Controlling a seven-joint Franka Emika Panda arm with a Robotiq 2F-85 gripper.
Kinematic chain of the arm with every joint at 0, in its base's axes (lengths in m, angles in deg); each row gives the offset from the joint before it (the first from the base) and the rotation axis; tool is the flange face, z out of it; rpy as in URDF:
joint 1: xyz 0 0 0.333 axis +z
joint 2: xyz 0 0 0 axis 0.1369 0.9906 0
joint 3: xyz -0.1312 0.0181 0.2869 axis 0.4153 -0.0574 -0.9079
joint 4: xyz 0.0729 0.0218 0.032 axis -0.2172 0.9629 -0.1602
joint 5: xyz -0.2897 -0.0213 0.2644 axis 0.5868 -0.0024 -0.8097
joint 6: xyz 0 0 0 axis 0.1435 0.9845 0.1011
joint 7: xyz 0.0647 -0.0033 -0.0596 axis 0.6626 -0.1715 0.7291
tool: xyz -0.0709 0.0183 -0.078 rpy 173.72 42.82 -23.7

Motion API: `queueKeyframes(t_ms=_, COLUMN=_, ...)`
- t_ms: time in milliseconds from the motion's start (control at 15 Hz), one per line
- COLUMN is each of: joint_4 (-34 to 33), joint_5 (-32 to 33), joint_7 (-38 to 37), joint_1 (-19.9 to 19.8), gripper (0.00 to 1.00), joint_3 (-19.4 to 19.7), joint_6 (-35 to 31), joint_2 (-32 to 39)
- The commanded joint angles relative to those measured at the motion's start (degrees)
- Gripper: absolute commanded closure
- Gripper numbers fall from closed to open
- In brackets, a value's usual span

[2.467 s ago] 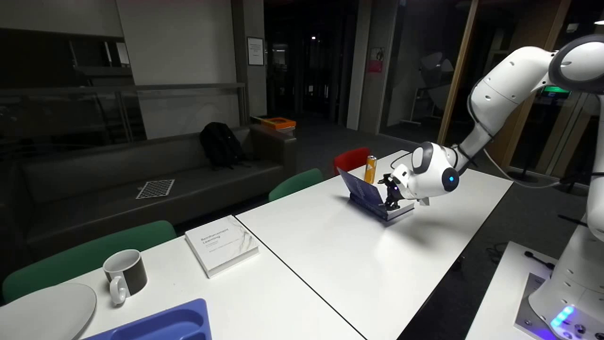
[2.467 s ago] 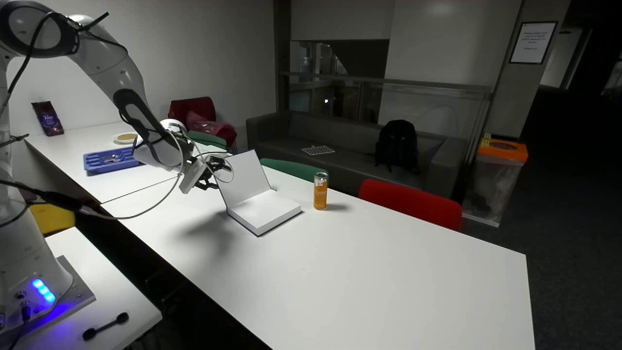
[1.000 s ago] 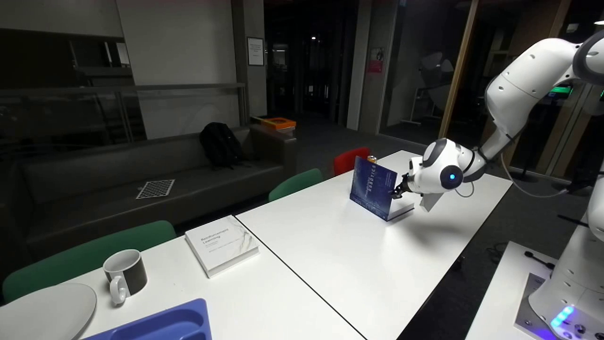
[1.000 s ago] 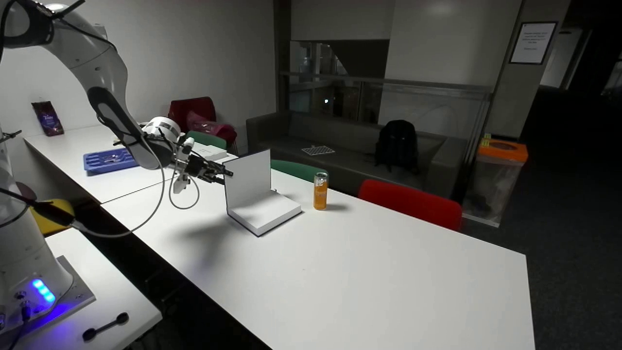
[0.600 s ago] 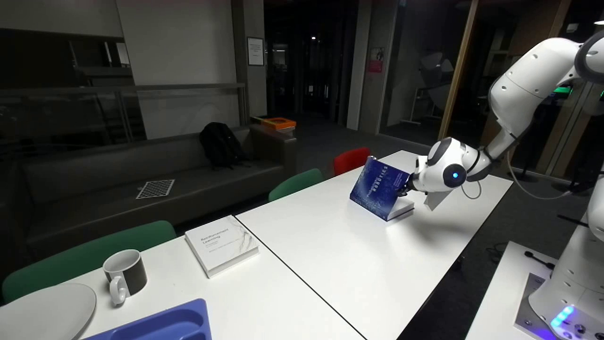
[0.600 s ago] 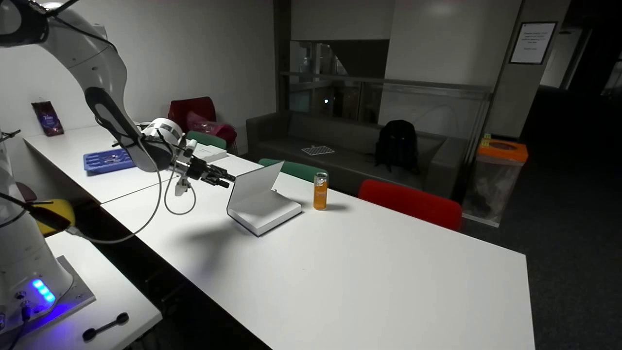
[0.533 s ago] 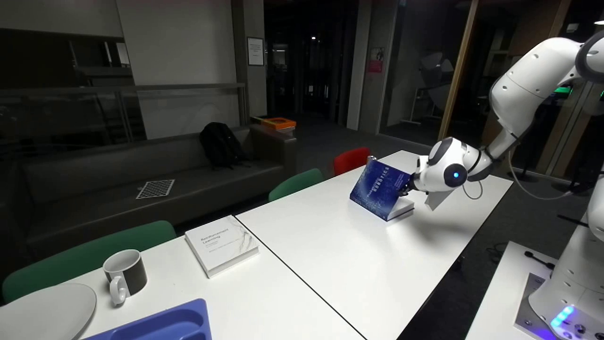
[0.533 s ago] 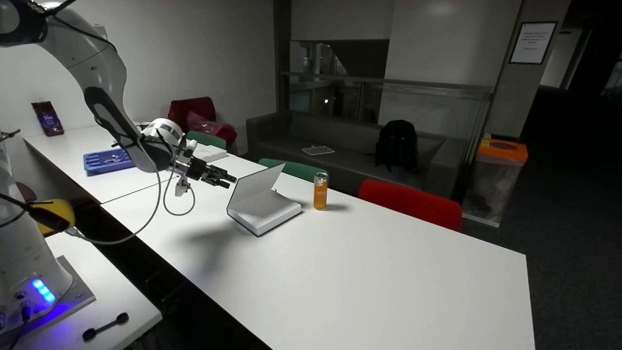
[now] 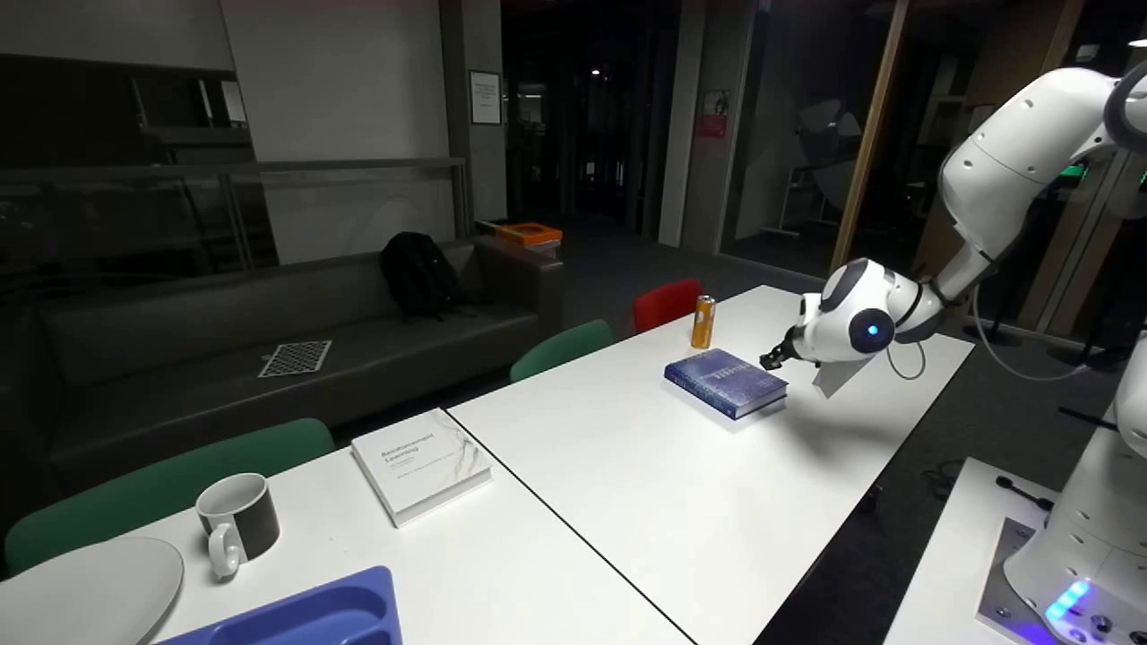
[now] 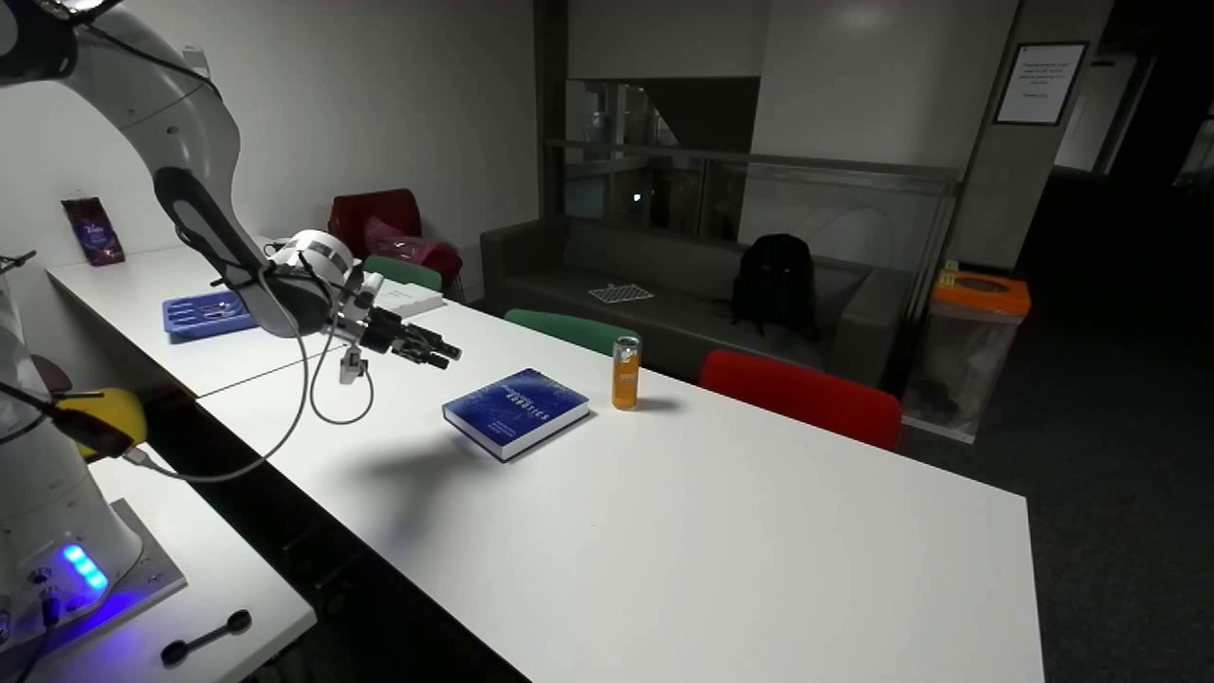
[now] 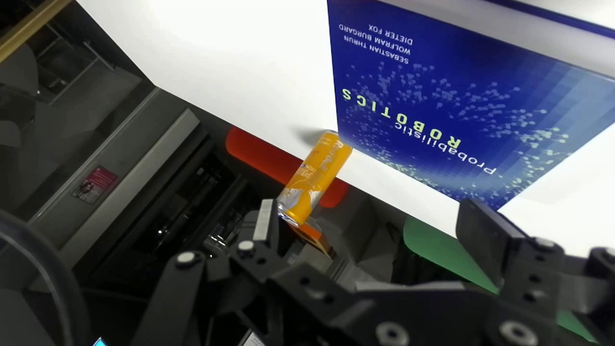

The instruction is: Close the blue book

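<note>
So, gripper (image 11: pixel 368 211) hangs with jaws wide apart, holding nothing, near but not touching the blue book (image 10: pixel 517 410), which lies closed on the white table (image 10: pixel 759 531), orange can (image 10: pixel 625 375) upright just beside it, white book (image 9: pixel 421 464) well apart.

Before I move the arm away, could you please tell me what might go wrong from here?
The hand hovers open near the closed blue book; dipping or swinging low might nudge the book out of place. The orange can stands upright close by, apart from the book, and could tip if the hand clips it.
</note>
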Motion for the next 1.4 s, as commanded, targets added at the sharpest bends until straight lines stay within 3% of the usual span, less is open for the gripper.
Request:
queueKeyframes(t_ms=0, joint_4=3.1, joint_5=-0.7, joint_7=0.4, joint_1=0.7, gripper=0.0, joint_3=0.2, joint_6=0.2, joint_2=-4.6)
queueKeyframes(t_ms=333, joint_4=5.3, joint_5=-1.0, joint_7=3.2, joint_1=0.5, gripper=0.0, joint_3=1.1, joint_6=-7.6, joint_2=-8.2)
queueKeyframes(t_ms=667, joint_4=7.0, joint_5=-4.4, joint_7=11.2, joint_1=-0.8, gripper=0.0, joint_3=2.2, joint_6=-18.6, joint_2=-9.6)
queueKeyframes(t_ms=1333, joint_4=4.6, joint_5=-11.9, joint_7=14.6, joint_1=0.0, gripper=0.0, joint_3=2.1, joint_6=-23.4, joint_2=-7.4)
